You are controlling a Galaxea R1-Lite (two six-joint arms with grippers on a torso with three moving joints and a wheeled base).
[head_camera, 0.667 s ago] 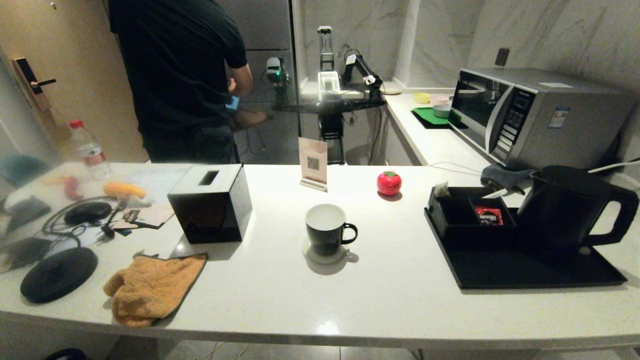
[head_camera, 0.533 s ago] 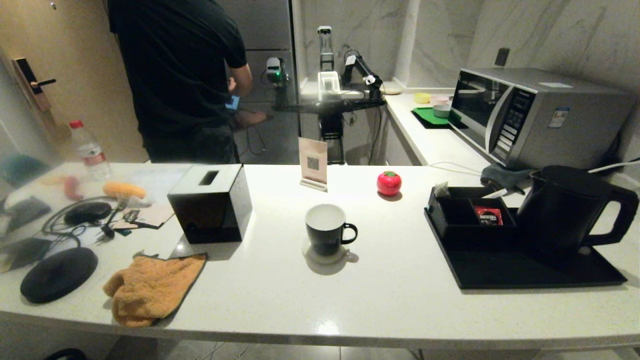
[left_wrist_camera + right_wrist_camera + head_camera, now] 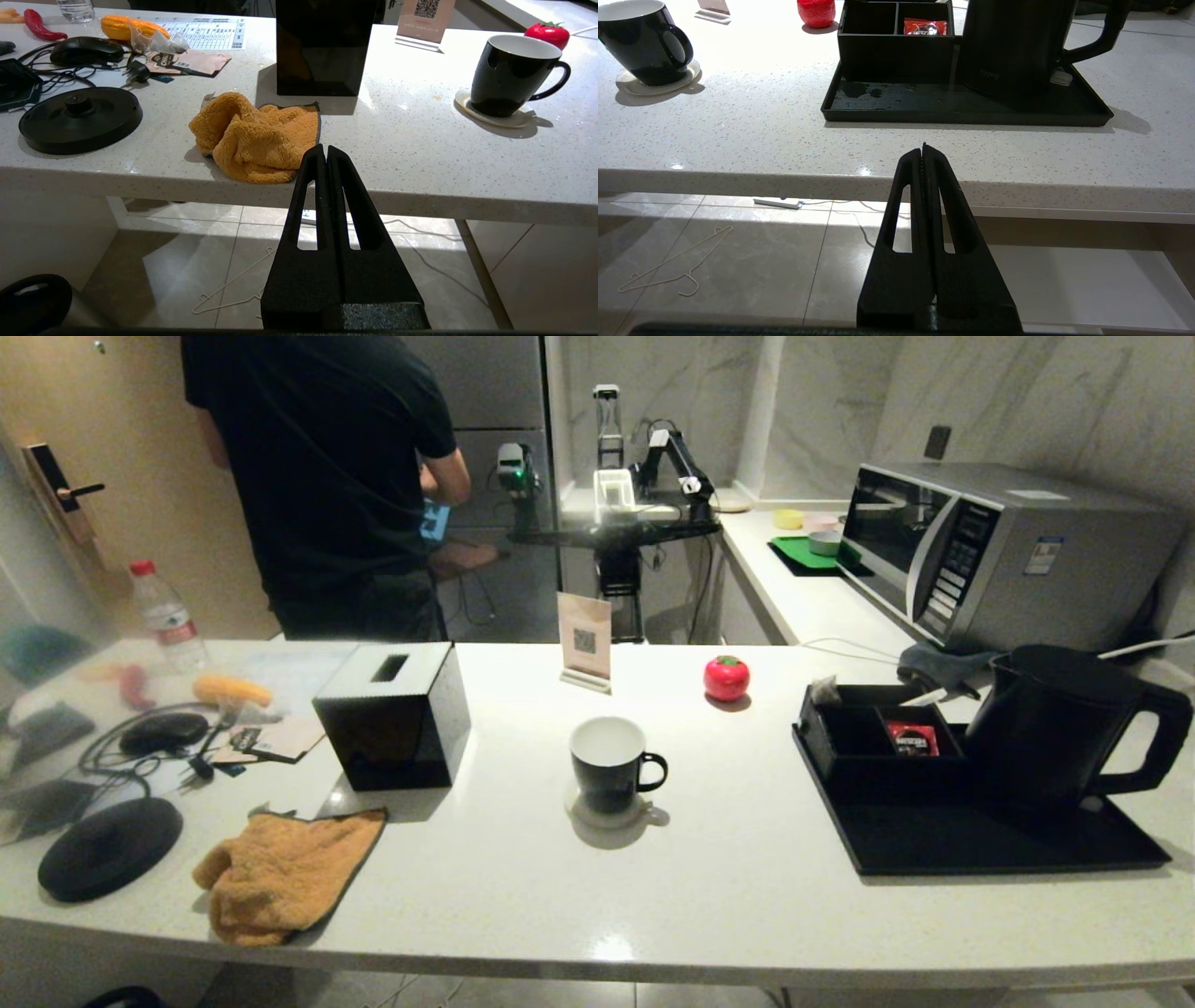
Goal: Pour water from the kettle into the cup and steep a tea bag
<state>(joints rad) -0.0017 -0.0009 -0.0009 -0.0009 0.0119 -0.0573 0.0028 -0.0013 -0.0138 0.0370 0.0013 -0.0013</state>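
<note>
Person [image 3: 322,476] shifted; head cut off.

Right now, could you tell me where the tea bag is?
In the head view, the tea bag sits on the right, at the far left corner of the black organizer box, beside the kettle.

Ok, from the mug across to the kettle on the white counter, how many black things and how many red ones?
Black: 4 (small black mug, tall matte black kettle, flat black tray, black divided box)
Red: 2 (round red tomato-shaped ornament, square red packet)
Total: 6
</note>
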